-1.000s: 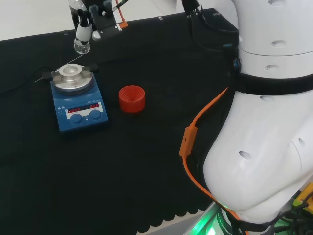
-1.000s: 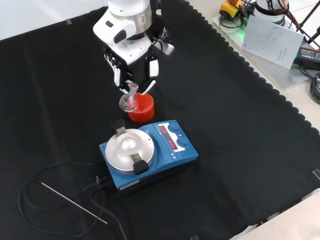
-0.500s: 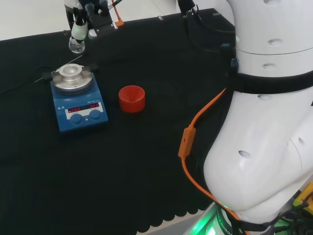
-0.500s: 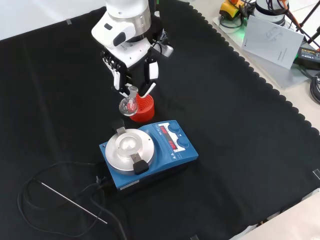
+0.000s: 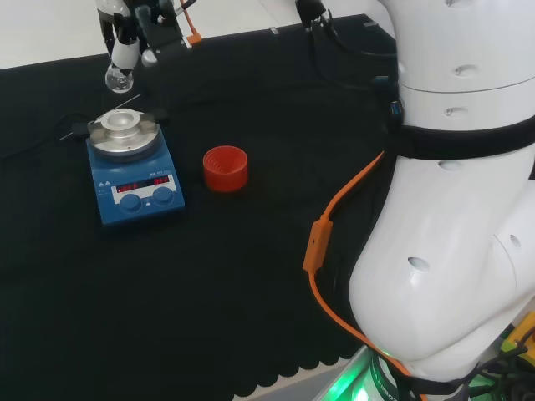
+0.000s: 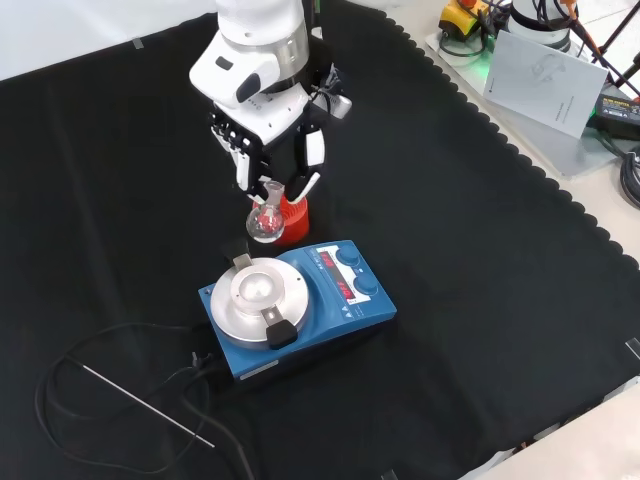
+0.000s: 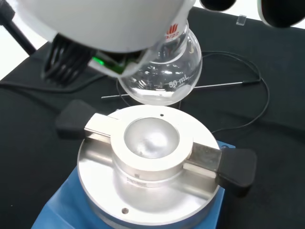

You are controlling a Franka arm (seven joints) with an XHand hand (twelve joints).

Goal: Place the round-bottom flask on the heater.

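My hand is shut on the neck of a small clear round-bottom flask, which hangs upright in the air. In the head view the flask hangs from the hand just beyond the heater. The heater is a blue box with a round silver top plate that has a bowl-shaped hollow. In the wrist view the flask's bulb hangs close above the far rim of the hollow, apart from it.
A red ribbed ring stand sits on the cloth right of the heater in the head view; in the front view the red ribbed ring stand stands just behind the flask. A thin metal probe and black cable lie near the heater.
The hand has carried the flask leftward and farther off in the head view, and lower toward the heater's plate in the front view. The heater and red ring have not moved.
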